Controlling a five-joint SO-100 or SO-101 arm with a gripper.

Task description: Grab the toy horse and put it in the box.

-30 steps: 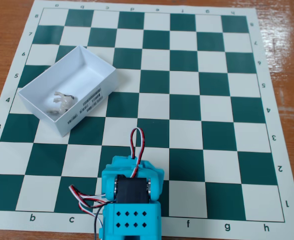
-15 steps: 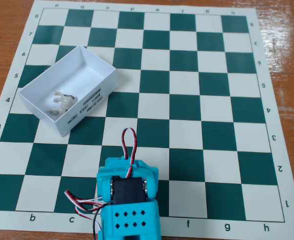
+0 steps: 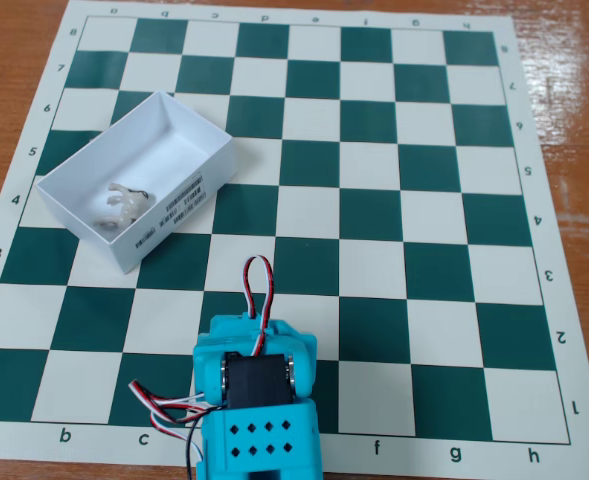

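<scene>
The toy horse [image 3: 122, 203], small and white with dark markings, lies inside the box [image 3: 189, 133], near its lower left end. The box is a shallow open white cardboard box with a barcode label on its long near side, and it sits askew on the left part of the chessboard. My cyan arm [image 3: 259, 400] is folded at the bottom middle of the fixed view, well away from the box. Its fingers are hidden under the arm's body, so I cannot see the gripper.
The green and white chessboard mat [image 3: 414, 210] covers most of the wooden table [image 3: 574, 120]. Red, white and black wires [image 3: 258, 285] loop off the arm over the board.
</scene>
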